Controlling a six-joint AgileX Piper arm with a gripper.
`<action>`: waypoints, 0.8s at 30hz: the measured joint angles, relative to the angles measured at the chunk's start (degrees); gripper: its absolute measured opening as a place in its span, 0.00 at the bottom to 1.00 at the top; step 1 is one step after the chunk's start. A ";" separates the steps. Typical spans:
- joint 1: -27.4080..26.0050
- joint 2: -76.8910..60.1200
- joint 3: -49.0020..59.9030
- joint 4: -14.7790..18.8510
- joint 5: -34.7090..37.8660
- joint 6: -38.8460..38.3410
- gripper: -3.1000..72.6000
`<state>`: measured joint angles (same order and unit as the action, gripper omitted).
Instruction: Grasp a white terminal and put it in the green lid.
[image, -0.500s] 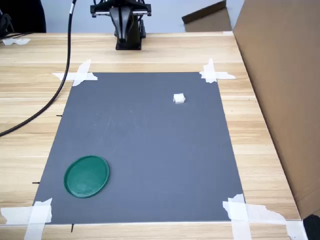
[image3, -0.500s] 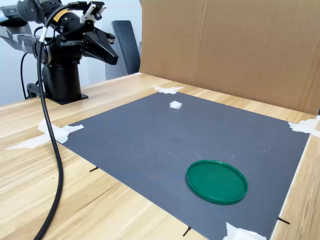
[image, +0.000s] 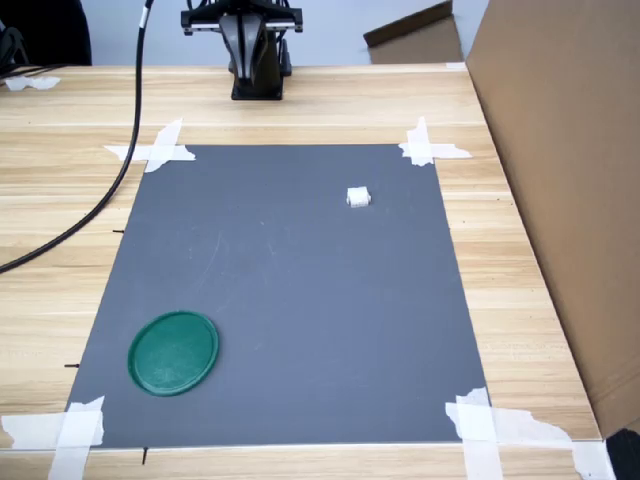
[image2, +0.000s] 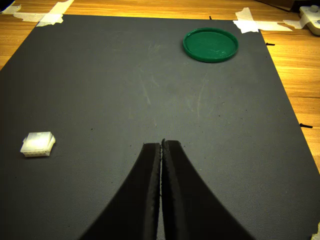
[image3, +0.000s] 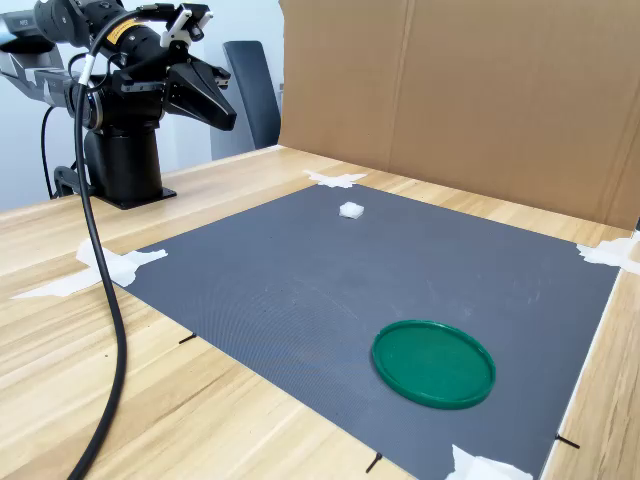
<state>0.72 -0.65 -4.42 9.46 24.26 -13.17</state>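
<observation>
Wooden counter (image: 300, 110) carries a dark grey mat (image: 290, 300) taped down at its corners with white tape strips (image: 160, 148); cardboard panels (image3: 480, 90) stand behind in the second exterior view. White terminal (image: 358, 197) lies on the mat in the upper right of the first exterior view. Green lid (image: 173, 352) lies flat at lower left there, well apart from the terminal. Tool (image2: 161, 146) hangs above the mat, its black fingers pressed together, holding nothing. Black cable (image3: 100, 290) trails across the counter.
</observation>
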 joint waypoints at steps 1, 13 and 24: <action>0.00 0.00 0.00 0.00 0.01 0.00 0.00; 0.00 5.69 -3.15 0.25 1.76 -7.36 0.00; 0.00 18.43 -12.90 21.45 11.56 -36.36 0.00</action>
<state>0.72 17.78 -17.32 30.91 35.82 -49.53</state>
